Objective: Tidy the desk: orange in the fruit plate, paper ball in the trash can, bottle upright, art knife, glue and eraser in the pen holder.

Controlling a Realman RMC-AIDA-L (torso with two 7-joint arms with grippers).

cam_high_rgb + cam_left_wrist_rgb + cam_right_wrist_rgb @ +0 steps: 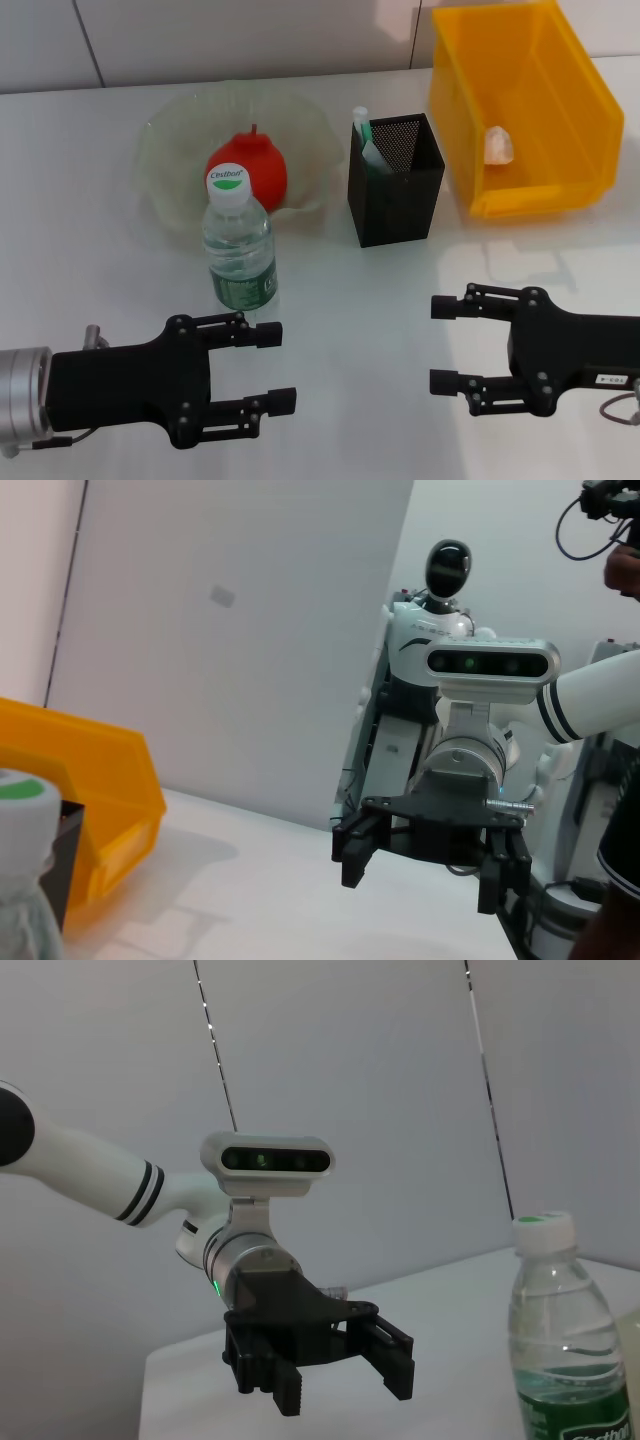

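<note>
Bottle [239,240] upright, just in front of fruit plate [165,150] w/ orange [255,165] in it; paper ball [499,146] in trash can [580,100] at tabletop's far right. Pen holder [400,205] mid-tabletop. Left gripper [283,367] and right gripper [442,344] near front edge, jaws open, holding nothing.

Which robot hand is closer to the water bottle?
Left. The left gripper sits just in front of the bottle; the right gripper is farther off to its right.

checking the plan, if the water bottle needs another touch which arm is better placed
Left. The left end effector sits open just in front of the upright water bottle, while the right end effector is open off to the side, nearer the pen holder.
</note>
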